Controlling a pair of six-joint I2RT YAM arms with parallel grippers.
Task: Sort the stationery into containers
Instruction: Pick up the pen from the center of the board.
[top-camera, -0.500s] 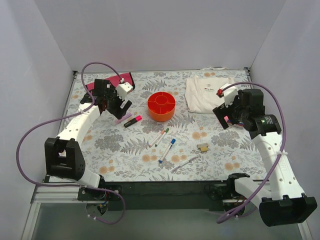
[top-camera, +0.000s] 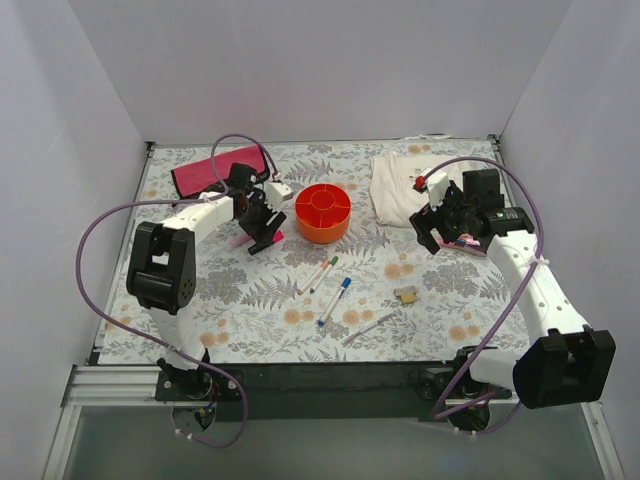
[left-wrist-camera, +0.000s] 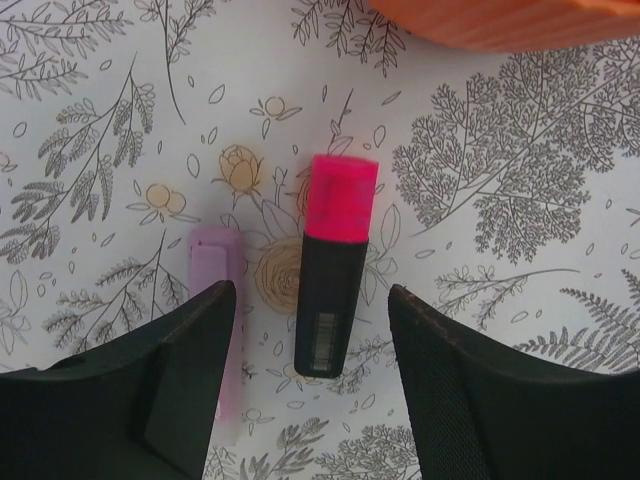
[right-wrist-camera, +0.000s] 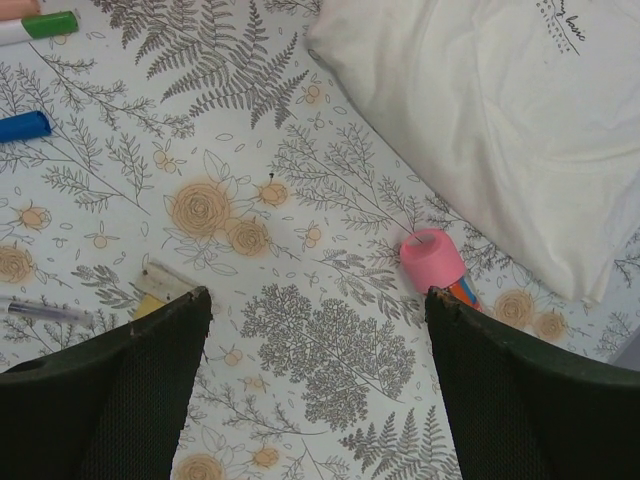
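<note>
L gripper (left-wrist-camera: 308, 298) spread wide, straddling pink highlighter (left-wrist-camera: 335, 262), which lies flat near tub (left-wrist-camera: 500, 20). Likely light, rigid, slick: you'd pinch the black mid-barrel. R gripper (right-wrist-camera: 315, 296) spread, empty.

Counter (top-camera: 250, 300) with a grey fern and orange flower print. White cloth (top-camera: 405, 185), crumpled, with small dark lettering, lies at the back right. Flat crimson item (top-camera: 205, 170) lies at the back left, well apart from the cloth. Plain white walls (top-camera: 330, 70) on three sides.

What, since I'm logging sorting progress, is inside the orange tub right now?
The orange tub shows only its dividers and central cup; nothing else is visible inside. Its near wall hides the compartment floors closest to the camera.
</note>
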